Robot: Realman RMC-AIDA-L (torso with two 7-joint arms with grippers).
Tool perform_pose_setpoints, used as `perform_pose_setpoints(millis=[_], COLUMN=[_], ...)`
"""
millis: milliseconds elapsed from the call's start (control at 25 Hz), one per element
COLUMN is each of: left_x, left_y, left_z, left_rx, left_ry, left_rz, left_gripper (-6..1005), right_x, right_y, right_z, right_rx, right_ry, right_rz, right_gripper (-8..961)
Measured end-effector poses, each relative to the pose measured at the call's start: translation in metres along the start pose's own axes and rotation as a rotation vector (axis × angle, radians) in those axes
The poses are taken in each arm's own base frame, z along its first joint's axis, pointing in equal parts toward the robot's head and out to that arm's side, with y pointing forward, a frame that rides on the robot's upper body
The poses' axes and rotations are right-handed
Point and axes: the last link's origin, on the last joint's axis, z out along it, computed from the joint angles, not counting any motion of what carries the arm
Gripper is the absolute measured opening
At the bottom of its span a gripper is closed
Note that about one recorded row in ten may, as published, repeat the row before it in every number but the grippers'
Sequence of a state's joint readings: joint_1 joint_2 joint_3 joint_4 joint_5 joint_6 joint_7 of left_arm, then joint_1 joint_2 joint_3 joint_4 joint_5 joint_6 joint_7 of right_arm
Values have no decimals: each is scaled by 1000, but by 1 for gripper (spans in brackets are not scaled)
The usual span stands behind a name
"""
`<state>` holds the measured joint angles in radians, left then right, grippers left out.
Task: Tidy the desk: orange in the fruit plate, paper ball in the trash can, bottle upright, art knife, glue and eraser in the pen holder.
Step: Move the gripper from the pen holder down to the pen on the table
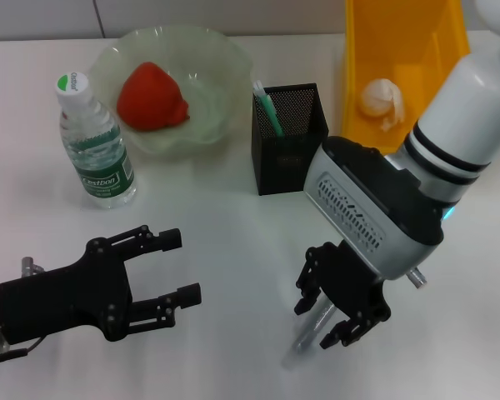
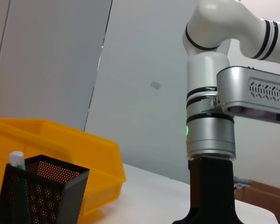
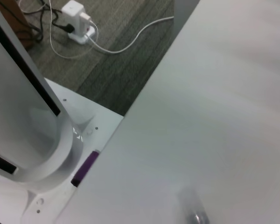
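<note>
A slim clear art knife (image 1: 304, 342) lies slanted on the white table near its front edge. My right gripper (image 1: 320, 322) is low over it, open, with one finger on each side of it. It appears as a grey blur (image 3: 194, 213) in the right wrist view. The red-orange orange (image 1: 152, 97) rests in the pale green fruit plate (image 1: 221, 58). Left of the plate, the bottle (image 1: 93, 142) stands upright. A black mesh pen holder (image 1: 288, 140) holds the green-capped glue (image 1: 267, 108). In the yellow trash can (image 1: 433, 37) lies the paper ball (image 1: 382, 100). My left gripper (image 1: 182, 266) is open at the front left. The eraser is out of view.
In the left wrist view the pen holder (image 2: 37, 193) stands in front of the yellow bin (image 2: 91, 154), with the right arm (image 2: 210, 140) beside them. The table's front edge (image 3: 130, 116) drops to floor with a power strip (image 3: 77, 16).
</note>
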<state>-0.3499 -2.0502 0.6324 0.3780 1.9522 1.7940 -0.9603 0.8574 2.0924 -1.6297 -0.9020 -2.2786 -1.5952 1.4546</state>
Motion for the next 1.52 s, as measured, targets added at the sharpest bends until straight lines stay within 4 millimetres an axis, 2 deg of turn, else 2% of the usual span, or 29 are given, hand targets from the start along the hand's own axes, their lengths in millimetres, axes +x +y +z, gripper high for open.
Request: perform_pose_setpoints(millis=[680, 1520], left_x=[2, 3], left_y=[-2, -4], left_z=[-1, -3], left_rx=[6, 16], left_ry=[-1, 5], left_rz=[-4, -11], left_gripper=[800, 800], right_x=[-1, -1], right_y=[-3, -2], right_z=[10, 18], right_rx=[24, 27], right_ry=[32, 58], right_rz=[-49, -77], right_gripper=[411, 250])
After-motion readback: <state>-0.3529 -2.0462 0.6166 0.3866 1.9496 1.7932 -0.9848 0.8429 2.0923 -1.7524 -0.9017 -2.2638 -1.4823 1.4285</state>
